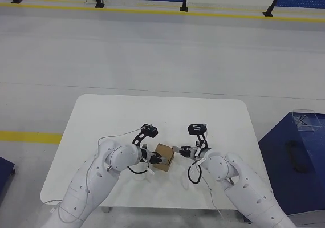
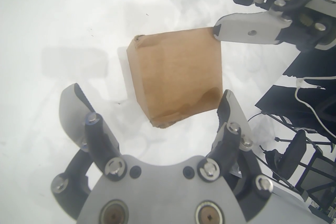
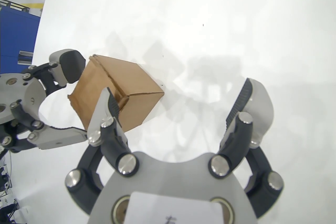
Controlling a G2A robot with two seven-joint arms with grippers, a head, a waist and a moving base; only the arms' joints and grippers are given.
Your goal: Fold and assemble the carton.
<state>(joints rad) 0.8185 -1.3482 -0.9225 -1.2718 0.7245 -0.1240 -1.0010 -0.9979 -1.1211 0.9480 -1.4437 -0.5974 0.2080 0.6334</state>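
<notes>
While both stood wide open, left gripper [image 2: 151, 92] and right gripper [image 3: 177, 87] each had one fingertip against the brown cardboard carton [image 1: 163, 157] at lower centre; neither clamped it.

There is one carton [image 1: 163, 157], one white table [image 1: 122, 114], two grippers, namely a left gripper [image 2: 151, 92] and a right gripper [image 3: 177, 87], two large blue cabinets [image 1: 316, 165], and on one of them what may be one clear box [image 1: 306, 118].
</notes>
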